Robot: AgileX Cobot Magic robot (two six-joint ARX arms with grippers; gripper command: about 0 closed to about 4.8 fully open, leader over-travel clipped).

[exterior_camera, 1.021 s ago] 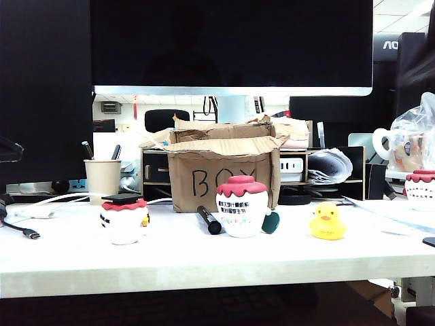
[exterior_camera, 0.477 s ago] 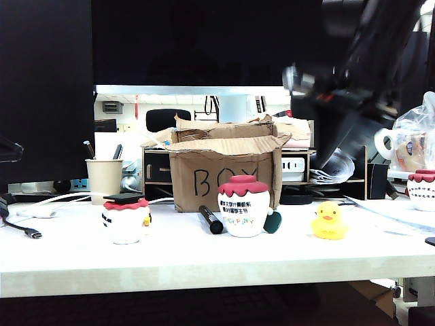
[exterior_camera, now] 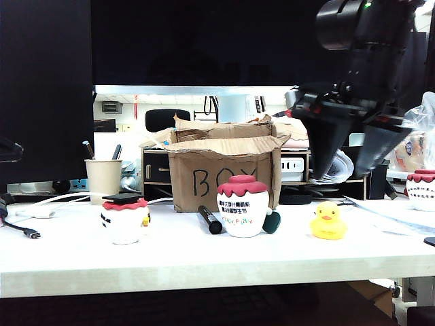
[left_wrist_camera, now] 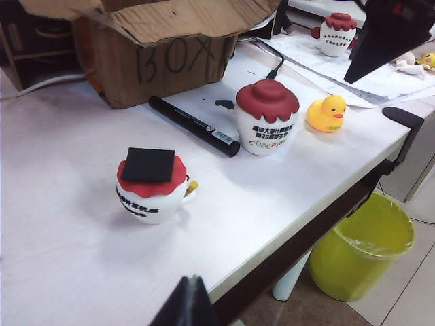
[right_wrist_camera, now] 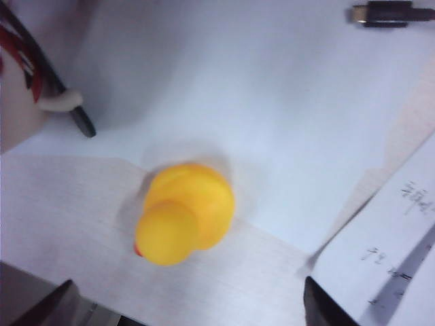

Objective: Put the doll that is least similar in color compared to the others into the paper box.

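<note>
The right gripper has swung in, jaws spread, above the doll on the worktop. Likely light, squashy rubber: pinch its body. The left gripper: shut, empty.

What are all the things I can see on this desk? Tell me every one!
duck: one, yellow, on the table's right part, under the right gripper
paper box: one, brown, "BOX" written on it, at the back middle
red-capped doll: one, white, in front of the box
black-hatted doll: one, white, left front
far doll: one, white with red cap, right edge
marker: one, black, lying beside the red-capped doll
paper cup: one, beige, pens inside, back left
bin: one, yellow, on the floor
table: one, white
right gripper: open, hanging above the duck
left gripper: only a dark tip visible, off the table's front edge
</note>
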